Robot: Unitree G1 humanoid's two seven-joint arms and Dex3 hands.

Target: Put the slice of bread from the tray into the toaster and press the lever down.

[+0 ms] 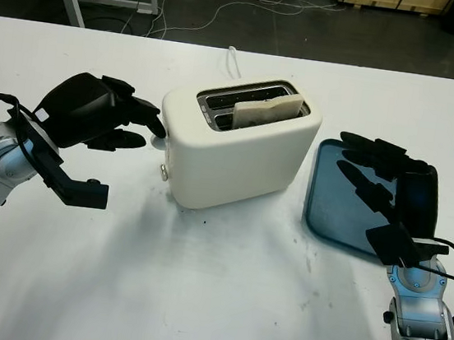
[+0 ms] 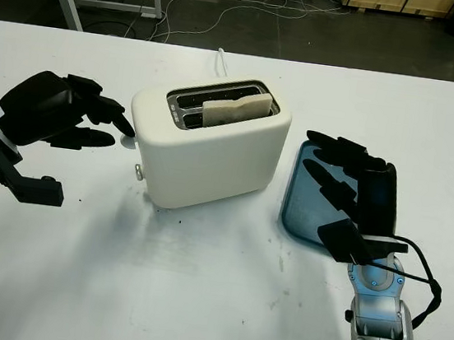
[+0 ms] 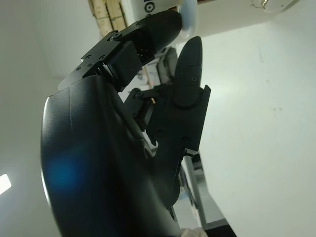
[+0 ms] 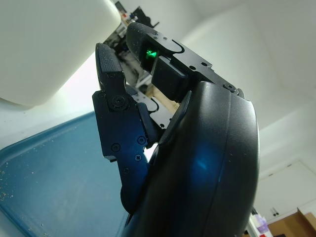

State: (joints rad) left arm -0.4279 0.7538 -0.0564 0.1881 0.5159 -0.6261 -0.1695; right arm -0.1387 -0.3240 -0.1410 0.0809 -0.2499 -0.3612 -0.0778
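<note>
1. The white table (image 1: 194, 299) carries everything.
2. The cream two-slot toaster (image 1: 238, 151) stands mid-table; its lever (image 1: 163, 170), on the left end, looks not yet pressed.
3. The blue plastic tray (image 1: 331, 199) lies to its right, bare.
4. The left hand (image 1: 105, 114), fingers slightly parted and holding nothing, reaches toward the toaster's left end.
5. The right hand (image 1: 374, 184), likewise unclenched and unladen, hovers over the tray.
6. The pale slice of bread (image 1: 263, 111) already sits in a slot, so only the lever remains.

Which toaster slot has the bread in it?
The slot nearer the robot: the bread slice stands in it, leaning, top edge poking out of the toaster. The far slot behind it shows only dark interior.
</note>
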